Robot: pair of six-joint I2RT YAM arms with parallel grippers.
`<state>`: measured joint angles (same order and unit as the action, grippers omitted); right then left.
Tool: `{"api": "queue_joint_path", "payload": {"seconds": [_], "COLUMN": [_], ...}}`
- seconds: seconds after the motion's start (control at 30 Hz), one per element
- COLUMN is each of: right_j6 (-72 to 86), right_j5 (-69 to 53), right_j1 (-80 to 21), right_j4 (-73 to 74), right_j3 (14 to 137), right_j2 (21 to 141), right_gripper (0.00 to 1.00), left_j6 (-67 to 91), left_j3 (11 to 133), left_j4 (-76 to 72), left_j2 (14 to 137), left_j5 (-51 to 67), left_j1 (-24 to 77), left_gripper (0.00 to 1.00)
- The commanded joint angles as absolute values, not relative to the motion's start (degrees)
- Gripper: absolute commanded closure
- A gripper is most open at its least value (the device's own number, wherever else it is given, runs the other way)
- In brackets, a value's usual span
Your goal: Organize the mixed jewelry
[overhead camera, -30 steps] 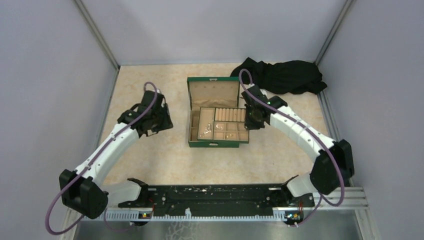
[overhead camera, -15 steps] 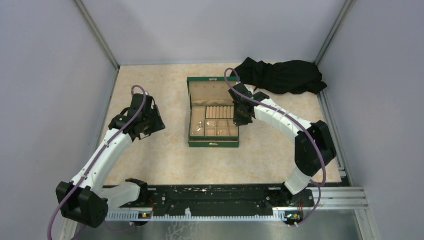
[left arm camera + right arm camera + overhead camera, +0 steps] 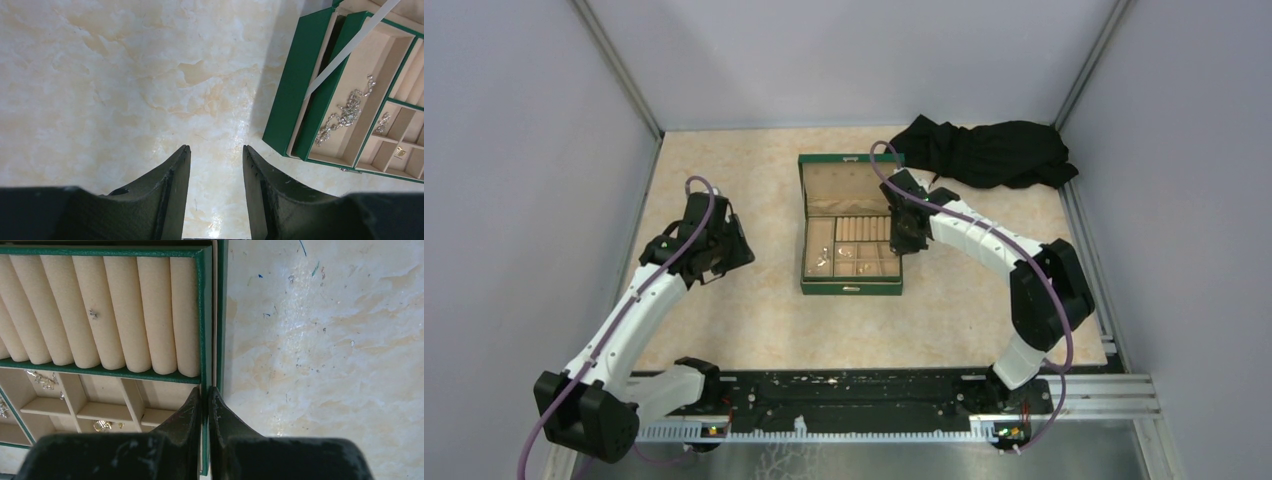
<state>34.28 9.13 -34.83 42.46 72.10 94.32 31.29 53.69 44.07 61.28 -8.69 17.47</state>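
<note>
The green jewelry box (image 3: 851, 288) lies open mid-table with a tan compartment tray inside. The mixed jewelry lies in the tray: a silvery chain (image 3: 345, 112) in the long left compartment, small pieces (image 3: 44, 380) and a gold piece (image 3: 102, 426) in the small cells, and a tiny stud (image 3: 93, 314) on the padded rolls (image 3: 100, 310). My right gripper (image 3: 206, 392) is shut on the tray's green right wall (image 3: 205, 315); in the top view it (image 3: 902, 243) is at the box's right side. My left gripper (image 3: 215, 150) is open and empty over bare table left of the box, shown in the top view too (image 3: 714, 262).
The box lid (image 3: 849, 185) stands open at the back. A black cloth (image 3: 989, 152) is bunched at the far right corner. Grey walls enclose the table on three sides. Marbled table surface (image 3: 754, 320) lies in front of the box.
My right gripper has moved left with the tray, which stuck out to the right of the box and now sits lined up inside it. My left arm has drawn back left, away from the box.
</note>
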Motion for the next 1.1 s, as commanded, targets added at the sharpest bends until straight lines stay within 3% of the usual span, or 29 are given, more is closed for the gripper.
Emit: {"api": "queue_joint_path", "payload": {"seconds": [0.0,0.67,0.77,0.87,1.07], "right_j6": [33.8,32.5,32.5,32.2,30.6], "right_j5": [8.3,4.8,5.6,7.2,9.8], "right_j1": [-35.9,-35.9,-35.9,-35.9,-35.9], "right_j4": [39.7,38.2,39.5,40.9,44.9], "right_j3": [71.9,71.0,71.9,73.1,77.3], "right_j2": [94.4,97.3,96.3,93.8,89.2], "right_gripper": [1.00,1.00,0.72,0.62,0.61], "left_j6": [32.5,33.0,32.7,31.9,29.8], "left_j3": [53.2,52.5,54.4,57.7,64.5], "left_j4": [44.0,43.2,43.4,43.6,44.0], "left_j2": [60.9,61.3,61.4,61.9,65.1], "left_j5": [-7.8,-6.1,-5.9,-5.5,-3.8], "left_j1": [17.1,17.1,17.0,17.1,17.0], "left_gripper": [0.51,0.50,0.50,0.49,0.48]}}
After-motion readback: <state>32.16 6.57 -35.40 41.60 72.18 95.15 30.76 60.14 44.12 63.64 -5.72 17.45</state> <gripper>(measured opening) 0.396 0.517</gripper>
